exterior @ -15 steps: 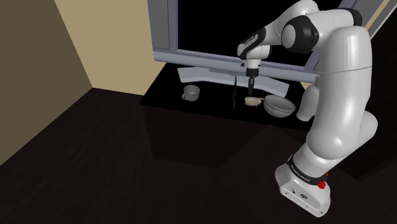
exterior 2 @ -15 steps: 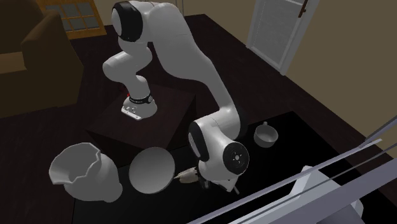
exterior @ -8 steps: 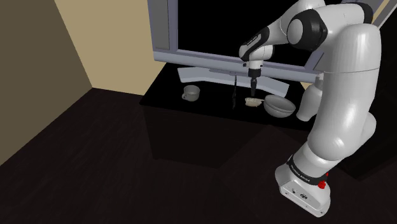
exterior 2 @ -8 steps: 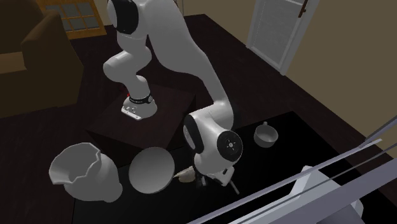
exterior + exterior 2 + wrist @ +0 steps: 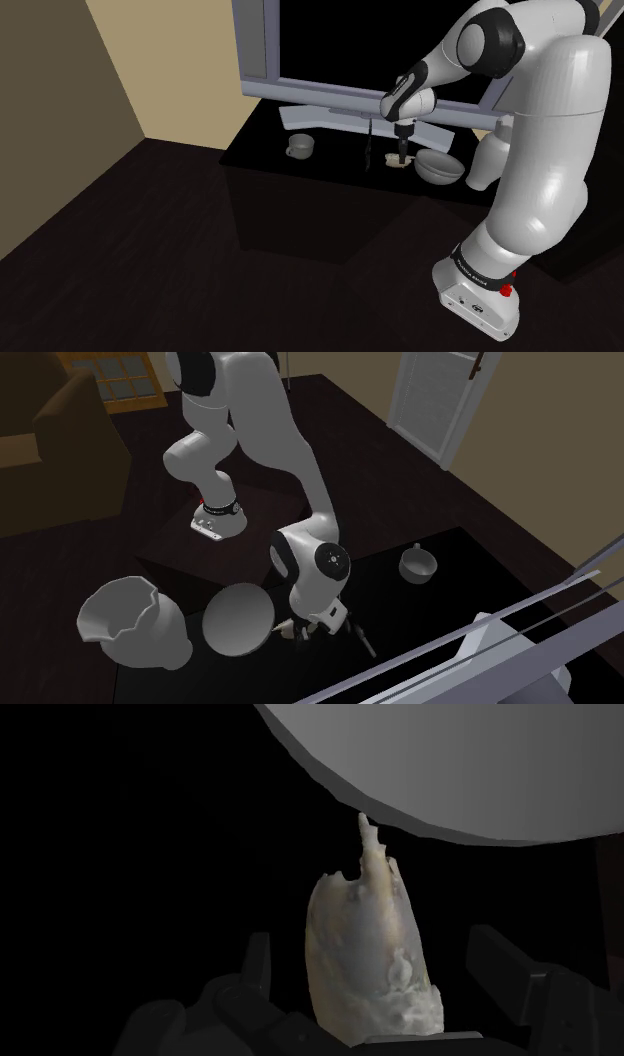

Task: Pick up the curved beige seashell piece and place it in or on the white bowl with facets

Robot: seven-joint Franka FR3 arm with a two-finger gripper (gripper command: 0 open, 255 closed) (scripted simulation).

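Two black fingers (image 5: 256, 970) of the gripper (image 5: 372, 946) are standing apart, straddling the pale curved shell (image 5: 366, 979) without touching it. Shell is lying just beside the round grey bowl (image 5: 470, 764), tip pointing toward its rim. Judging it light, stiff, brittle, slick; gripping across the broad middle is looking safest.

The seashell piece (image 5: 370, 954) lay on the worktop (image 5: 300, 165) between the fingers (image 5: 255, 966), which stood apart on either side of it. Just beyond the fingertips, past the shell's tip, sat the round bowl (image 5: 480, 764). A tall vase (image 5: 125, 617) stood farther from the fingers, beyond the round bowl. A cup (image 5: 418, 564) stood well apart on the fingers' opposite side.
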